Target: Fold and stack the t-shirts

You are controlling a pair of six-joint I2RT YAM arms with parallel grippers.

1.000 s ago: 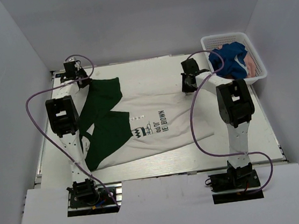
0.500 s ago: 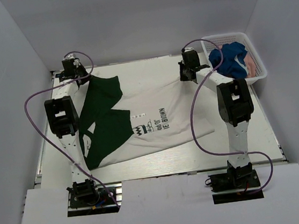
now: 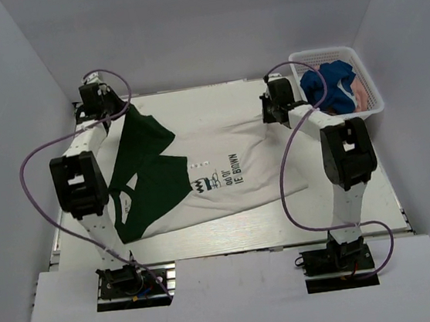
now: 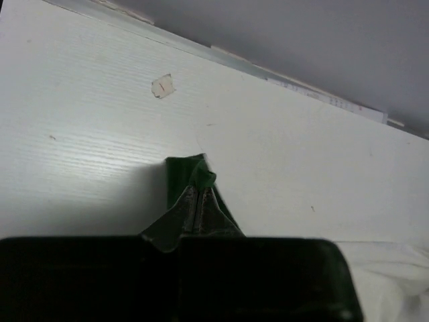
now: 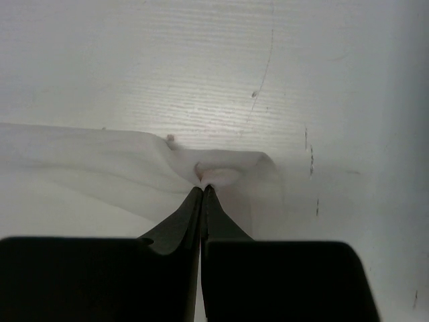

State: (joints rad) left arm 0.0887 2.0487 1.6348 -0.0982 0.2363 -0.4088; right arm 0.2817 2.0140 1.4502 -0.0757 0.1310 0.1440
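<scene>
The cream t-shirt [image 3: 224, 171] with dark green sleeves and black print lies spread across the table. My left gripper [image 3: 122, 112] is shut on the tip of its dark green sleeve [image 4: 190, 176] at the far left. My right gripper [image 3: 269, 113] is shut on the cream hem corner [image 5: 221, 171] at the far right. The blue t-shirt [image 3: 329, 86] and the dusty pink one [image 3: 362, 96] lie in the basket.
The white mesh basket [image 3: 375, 101] stands at the far right corner, close to my right arm. A small scrap of tape [image 4: 162, 86] sticks to the table beyond the left gripper. Grey walls close in on three sides.
Both grippers have moved away from the arm bases while holding the shirt, the left one lifting higher. The green sleeve and the cream hem are drawn out toward the far edge.
</scene>
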